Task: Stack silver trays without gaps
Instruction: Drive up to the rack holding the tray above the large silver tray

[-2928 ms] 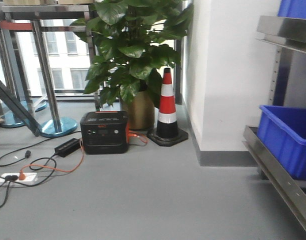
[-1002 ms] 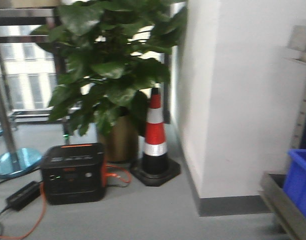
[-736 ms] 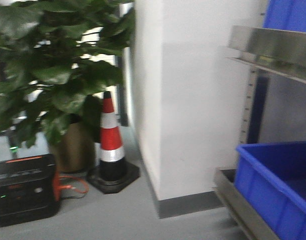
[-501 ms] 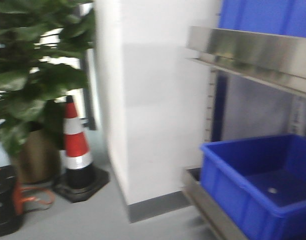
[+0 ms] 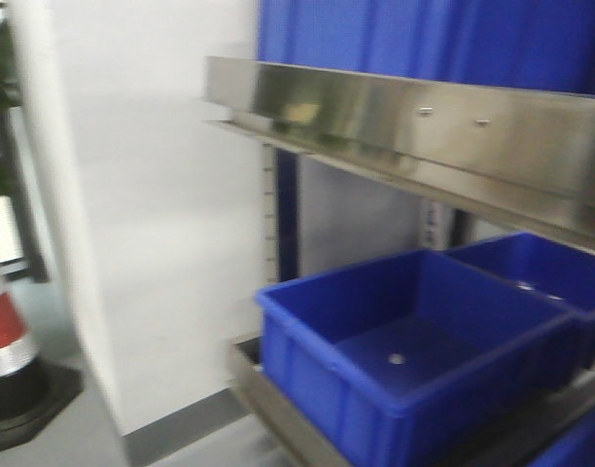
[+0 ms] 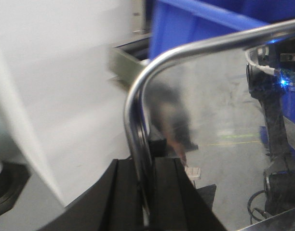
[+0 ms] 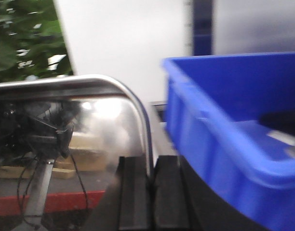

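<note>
Swung right, past the cone (image 5: 6, 331) at lower left, onto blue bins (image 5: 414, 360).
Pinched a silver tray (image 6: 210, 120) rim tight in left gripper (image 6: 146, 168) and right gripper (image 7: 148, 168) alike; seemingly stacked nothing yet.

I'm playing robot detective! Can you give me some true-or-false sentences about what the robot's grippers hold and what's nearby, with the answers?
1. The left gripper is shut on the rim of a silver tray. True.
2. The right gripper is open and holds nothing. False: it is shut on a silver tray rim too.
3. The bins on the shelf are red. False: the bins are blue, sitting under a steel shelf rail.
4. A red-and-white cone stands on the floor at the left of the front view. True.
</note>
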